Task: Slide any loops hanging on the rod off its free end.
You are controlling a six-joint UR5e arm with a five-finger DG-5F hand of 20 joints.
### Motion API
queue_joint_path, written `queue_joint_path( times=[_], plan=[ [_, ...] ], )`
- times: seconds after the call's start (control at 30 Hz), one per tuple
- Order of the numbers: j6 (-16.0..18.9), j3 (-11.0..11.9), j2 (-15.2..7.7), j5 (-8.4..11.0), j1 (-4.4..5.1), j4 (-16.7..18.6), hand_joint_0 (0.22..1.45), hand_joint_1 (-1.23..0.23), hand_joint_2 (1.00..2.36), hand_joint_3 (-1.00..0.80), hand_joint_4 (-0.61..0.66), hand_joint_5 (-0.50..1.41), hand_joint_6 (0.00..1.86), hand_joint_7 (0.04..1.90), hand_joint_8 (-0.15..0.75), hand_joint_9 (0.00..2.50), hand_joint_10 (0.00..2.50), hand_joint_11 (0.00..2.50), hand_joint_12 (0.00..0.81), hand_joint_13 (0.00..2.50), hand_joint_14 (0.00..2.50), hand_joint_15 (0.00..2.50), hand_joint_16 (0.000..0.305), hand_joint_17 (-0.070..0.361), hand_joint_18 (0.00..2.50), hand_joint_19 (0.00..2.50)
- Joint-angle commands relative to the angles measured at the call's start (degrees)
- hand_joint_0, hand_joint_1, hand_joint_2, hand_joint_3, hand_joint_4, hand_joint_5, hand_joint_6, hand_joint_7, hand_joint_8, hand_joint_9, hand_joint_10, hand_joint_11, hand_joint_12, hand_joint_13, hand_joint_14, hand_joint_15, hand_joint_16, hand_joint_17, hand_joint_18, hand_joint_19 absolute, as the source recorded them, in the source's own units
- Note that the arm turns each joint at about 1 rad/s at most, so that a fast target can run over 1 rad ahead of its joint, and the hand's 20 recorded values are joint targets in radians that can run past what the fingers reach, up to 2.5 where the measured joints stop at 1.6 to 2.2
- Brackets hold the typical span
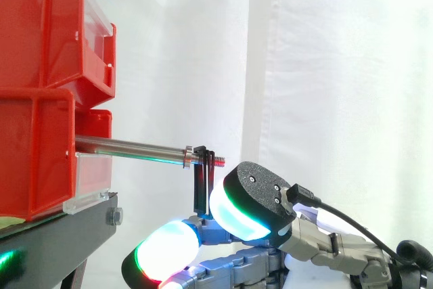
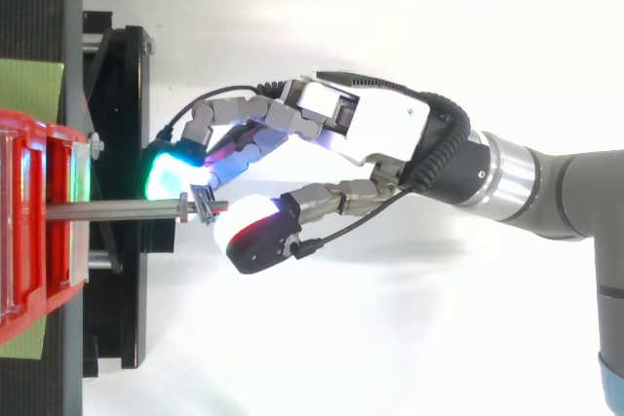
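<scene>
loop (image 1: 203,187) hung near the free threaded end of the rod (image 1: 128,147), just past the collar, well clear of the red bins (image 1: 34,160). hand (image 2: 380,129) came in from beyond the rod tip with fingers curled. thumb pad (image 1: 247,201) sat against the loop, glowing fingertips (image 2: 171,170) on the rod's other side, pinching it.

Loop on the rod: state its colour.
Black, best seen in the side view, where the loop hangs near the free end of the rod.
</scene>
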Motion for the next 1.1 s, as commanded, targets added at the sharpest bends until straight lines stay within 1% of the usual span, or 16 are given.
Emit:
queue_joint_path(
  times=[0.0,0.03,0.1,0.2,0.43,0.47,0.6,0.77,1.07],
  plan=[
    [0.03,0.03,0.02,-0.73,-0.30,0.01,0.60,-0.62,1.01,-0.37,0.30,-0.10,0.50,1.17,0.319,0.97,0.01,0.34,0.312,0.90,0.01,0.28,0.043,0.096,0.80,0.41],
    [0.03,0.03,0.02,-0.82,-0.39,0.01,0.60,-0.62,1.01,-0.37,0.30,-0.10,0.50,1.17,0.318,0.97,0.01,0.34,0.312,0.90,0.01,0.28,0.043,0.096,0.80,0.41],
    [0.03,0.20,0.02,-1.70,-0.56,0.01,0.60,-0.61,1.01,-0.37,0.29,-0.10,0.50,1.18,0.318,0.97,0.01,0.33,0.312,0.90,0.01,0.28,0.042,0.095,0.80,0.41],
    [0.03,0.20,0.02,-2.49,-0.74,0.10,0.60,-0.61,1.01,-0.36,0.30,-0.10,0.50,1.20,0.318,0.97,0.01,0.34,0.312,0.90,0.01,0.28,0.042,0.096,0.79,0.41],
    [0.30,0.20,0.11,-3.54,-1.09,-0.07,0.60,-0.61,1.01,-0.36,0.29,-0.09,0.50,1.23,0.318,0.97,0.01,0.35,0.311,0.90,0.01,0.28,0.042,0.095,0.79,0.41],
    [0.65,0.29,0.02,-3.81,-1.27,-0.16,0.60,-0.61,1.01,-0.36,0.28,-0.09,0.50,1.24,0.316,0.97,0.01,0.34,0.310,0.90,0.01,0.28,0.042,0.095,0.79,0.41],
    [1.00,0.29,0.11,-4.16,-1.27,-0.07,0.60,-0.62,1.01,-0.36,0.28,-0.09,0.50,1.25,0.317,0.97,0.01,0.34,0.309,0.90,0.01,0.28,0.042,0.094,0.79,0.40],
    [1.09,0.29,0.46,-4.25,-1.53,-0.25,0.60,-0.62,1.01,-0.35,0.27,-0.09,0.50,1.28,0.318,0.97,0.01,0.34,0.309,0.90,0.01,0.28,0.042,0.094,0.79,0.40],
    [1.09,0.55,0.72,-5.39,-1.88,-0.34,0.61,-0.64,1.01,-0.32,0.27,-0.08,0.50,1.33,0.318,0.97,0.01,0.34,0.307,0.90,0.01,0.28,0.041,0.092,0.79,0.40]
  ],
)
